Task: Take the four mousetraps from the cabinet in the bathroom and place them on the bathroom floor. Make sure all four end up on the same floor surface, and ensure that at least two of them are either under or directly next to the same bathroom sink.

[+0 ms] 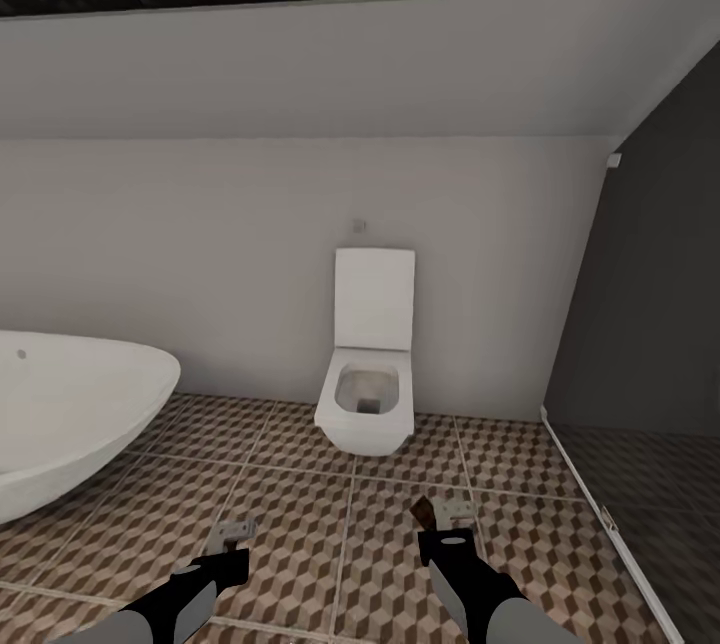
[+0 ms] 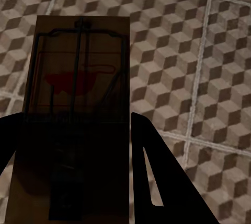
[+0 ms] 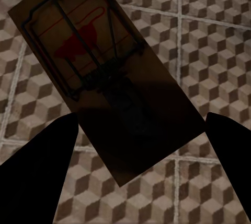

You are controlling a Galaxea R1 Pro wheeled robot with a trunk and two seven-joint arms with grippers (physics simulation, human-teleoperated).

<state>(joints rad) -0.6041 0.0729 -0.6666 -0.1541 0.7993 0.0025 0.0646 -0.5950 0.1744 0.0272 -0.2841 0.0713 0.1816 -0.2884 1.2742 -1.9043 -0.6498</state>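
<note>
My left gripper is shut on a tan mousetrap low over the cube-patterned bathroom floor. In the left wrist view the mousetrap, with its dark wire and red mark, sits flat between the black fingers. My right gripper is shut on a second mousetrap. In the right wrist view that mousetrap lies askew between the fingers, above the floor tiles. The cabinet and the sink are out of view.
A white wall-hung toilet stands straight ahead against the white wall. An oval white bathtub fills the left side. A dark glass shower partition with a pale floor rail closes off the right.
</note>
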